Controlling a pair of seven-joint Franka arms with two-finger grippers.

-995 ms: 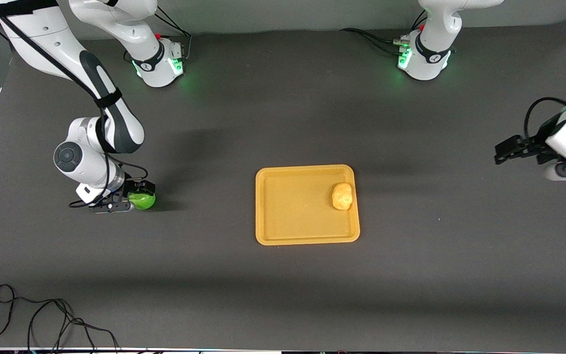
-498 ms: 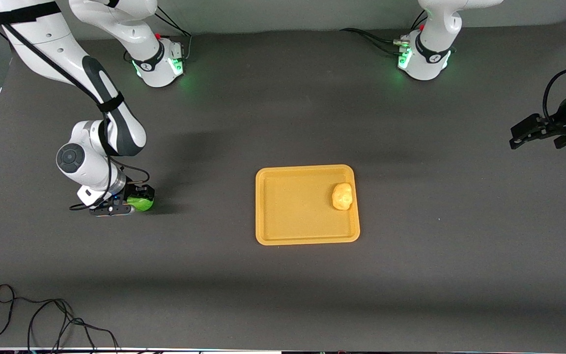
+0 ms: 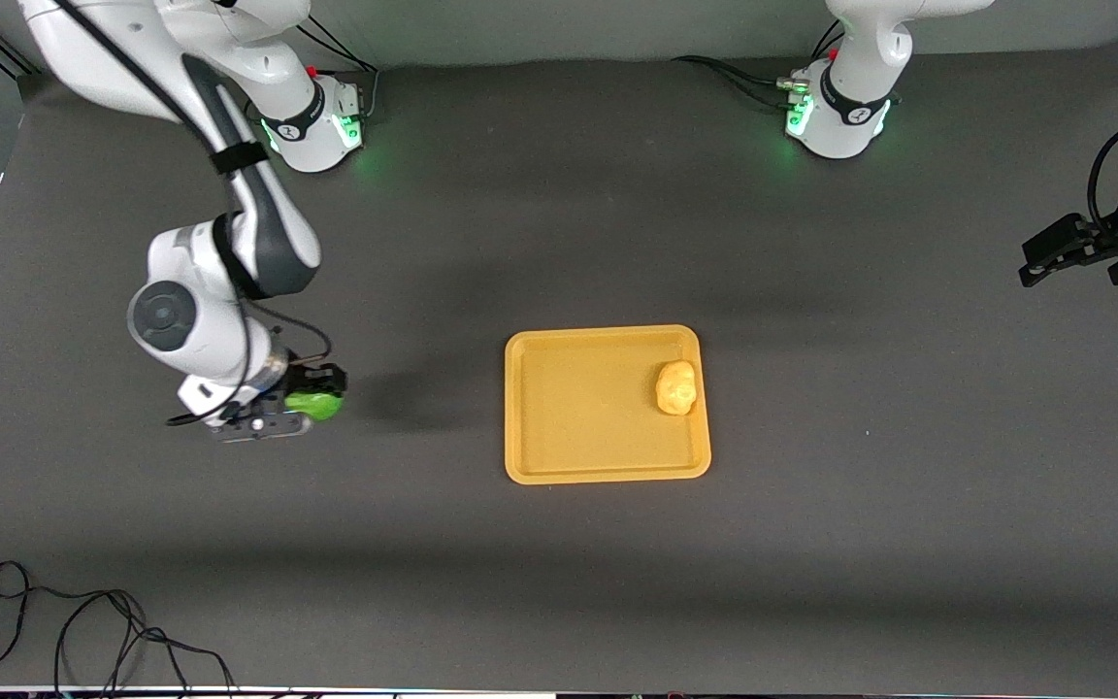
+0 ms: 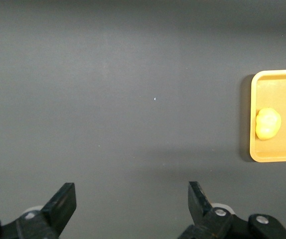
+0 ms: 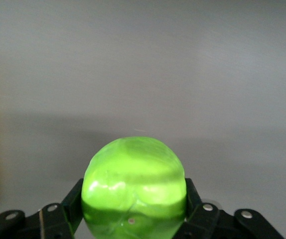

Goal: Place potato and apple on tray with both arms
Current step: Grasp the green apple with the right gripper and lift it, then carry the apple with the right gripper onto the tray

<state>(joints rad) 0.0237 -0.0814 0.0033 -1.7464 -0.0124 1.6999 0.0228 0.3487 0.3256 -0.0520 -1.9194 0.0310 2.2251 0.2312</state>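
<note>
Bench space was seen well apart between the yellow-orange tray and the right claw, which was clamped on the green apple over bare surface toward the right arm's end. The potato was already lying in the tray, just beside its rim toward the left arm's end. The apple would best be carried level and lowered onto the tray's bare part, clear of the potato. The left claw was held open, waiting at the left arm's end.

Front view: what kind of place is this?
Likely a robotics lab bench: dark mat-covered table, right gripper holding a green apple, left gripper open over the table, a potato in a yellow-orange tray.
</note>
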